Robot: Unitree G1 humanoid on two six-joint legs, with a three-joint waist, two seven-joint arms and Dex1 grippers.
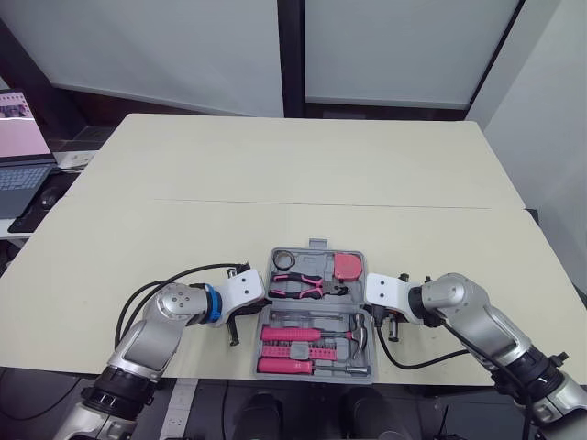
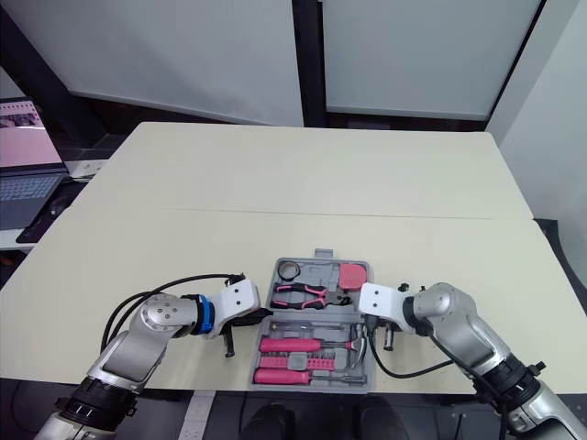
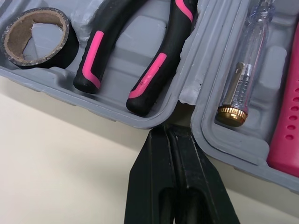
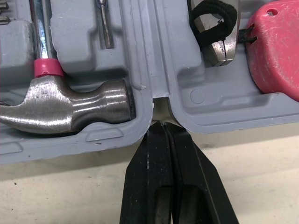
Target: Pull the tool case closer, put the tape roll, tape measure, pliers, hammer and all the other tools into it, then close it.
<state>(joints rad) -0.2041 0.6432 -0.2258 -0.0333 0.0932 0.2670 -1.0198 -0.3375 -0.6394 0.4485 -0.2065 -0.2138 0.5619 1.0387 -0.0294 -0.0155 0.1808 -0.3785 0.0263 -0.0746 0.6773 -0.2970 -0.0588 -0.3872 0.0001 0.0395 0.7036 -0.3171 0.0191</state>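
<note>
The open tool case (image 1: 312,261) is lying at 6 o'clock on the table (image 1: 275,165), the left gripper (image 3: 169,133) and right gripper (image 4: 162,127) both pinched empty, tips at its hinge notches at 9 and 3 o'clock. Loaded with the hammer (image 4: 70,105) and pliers (image 3: 140,56), the stiff plastic shell is likely handling heavy, so its 12 o'clock half wants lifting by the side rims

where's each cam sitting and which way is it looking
Left eye: on the head, looking forward and down over the table at the open tool case; both arms show.
Right eye: beside it, same scene.
Left wrist: along the shut left hand at the pliers and tape roll.
Right wrist: along the shut right hand at the hammer.
Both wrist views share the tool case's middle gap.
</note>
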